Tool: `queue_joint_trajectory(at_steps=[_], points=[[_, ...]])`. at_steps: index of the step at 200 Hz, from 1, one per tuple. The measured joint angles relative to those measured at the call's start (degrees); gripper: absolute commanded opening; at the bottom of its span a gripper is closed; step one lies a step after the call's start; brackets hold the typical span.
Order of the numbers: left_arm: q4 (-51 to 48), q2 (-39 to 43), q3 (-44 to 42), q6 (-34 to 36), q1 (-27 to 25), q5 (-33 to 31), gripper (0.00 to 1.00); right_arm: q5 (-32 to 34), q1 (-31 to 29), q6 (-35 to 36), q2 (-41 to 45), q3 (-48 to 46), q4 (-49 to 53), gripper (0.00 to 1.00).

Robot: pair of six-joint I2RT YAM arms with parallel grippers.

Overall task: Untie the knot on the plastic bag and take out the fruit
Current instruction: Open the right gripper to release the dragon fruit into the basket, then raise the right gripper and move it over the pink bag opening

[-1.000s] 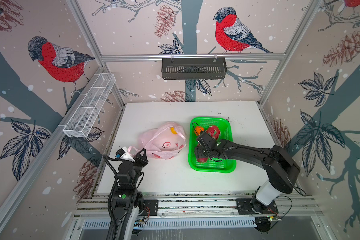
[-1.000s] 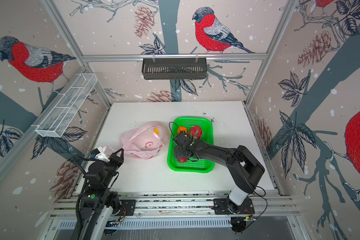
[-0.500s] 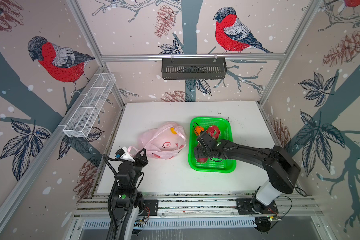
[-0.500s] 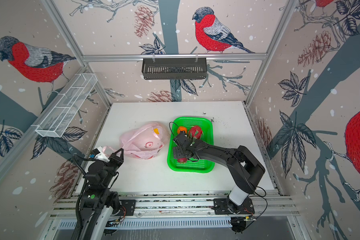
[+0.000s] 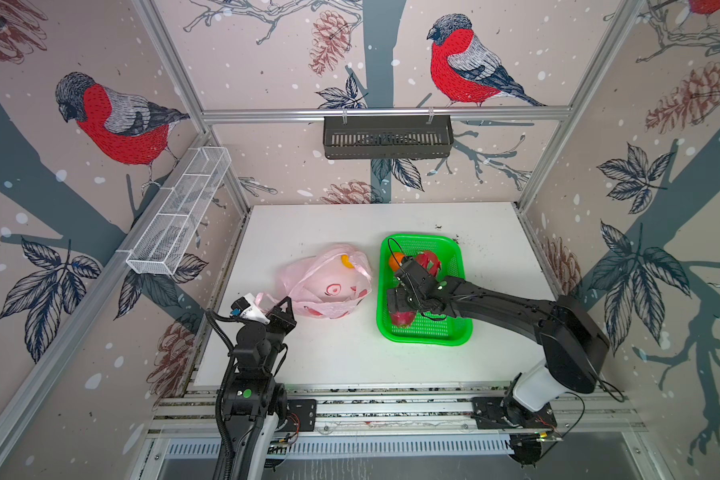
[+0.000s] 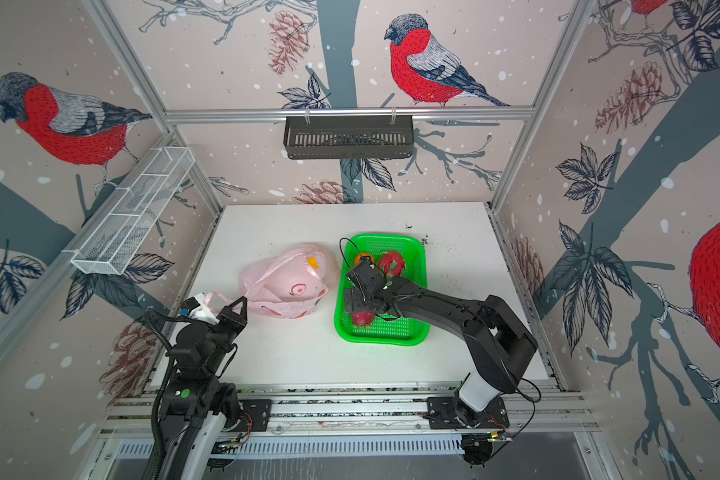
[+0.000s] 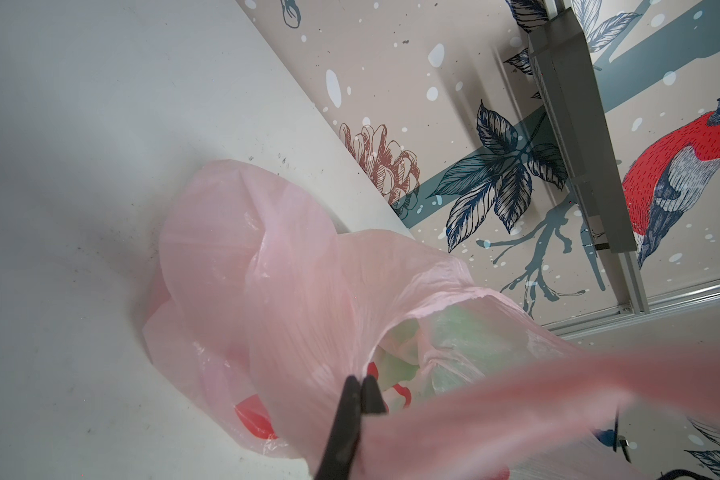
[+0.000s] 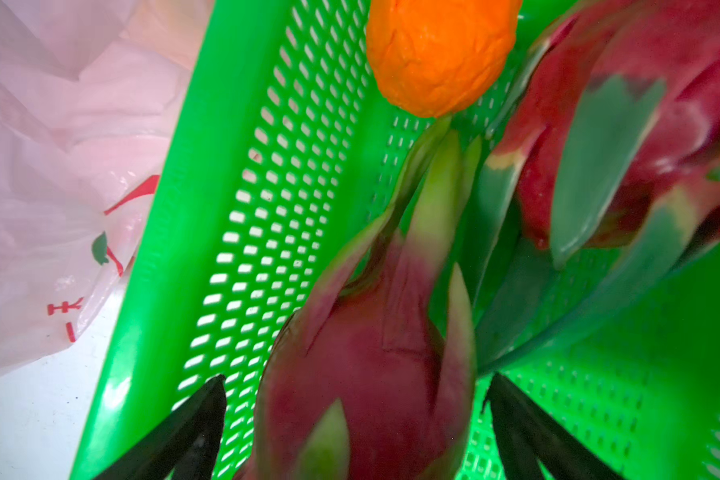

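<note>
Left jaws pressed together, pinching bag (image 7: 267, 270) film: thin, limp, probably slippery. Right jaws spread astride dragon fruit (image 8: 371, 374) in basket (image 8: 267, 166): likely firm, heavy; grip mid-body.

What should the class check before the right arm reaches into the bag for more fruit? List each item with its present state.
1. The right gripper open, fingers either side of the dragon fruit: ok.
2. That dragon fruit lying inside the green basket: ok.
3. The left gripper shut on the plastic bag handle: ok.
4. Bag mouth open: ok.
5. Bag emptied: not ok, an orange fruit shows inside.
</note>
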State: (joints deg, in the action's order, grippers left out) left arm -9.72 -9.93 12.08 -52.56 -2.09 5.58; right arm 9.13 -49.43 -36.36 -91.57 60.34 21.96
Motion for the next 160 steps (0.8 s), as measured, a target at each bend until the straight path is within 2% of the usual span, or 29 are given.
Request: queue_joint_trajectory(at_steps=[79,109,160], points=[[-0.42,-0.7,0.31,0.11,0.0,0.26,0.0,5.05,-0.02,2.54,5.73,8.39,6.16,0.96],[-0.59,-0.81,0.31,0.5,0.0,0.46,0.0,7.98,-0.48,6.86,7.32,14.03,6.69,0.96],[-1.14,-1.38,1.7,2.32,0.0,0.48,0.0,11.08,-5.03,17.75,6.71,23.37,2.89,0.96]])
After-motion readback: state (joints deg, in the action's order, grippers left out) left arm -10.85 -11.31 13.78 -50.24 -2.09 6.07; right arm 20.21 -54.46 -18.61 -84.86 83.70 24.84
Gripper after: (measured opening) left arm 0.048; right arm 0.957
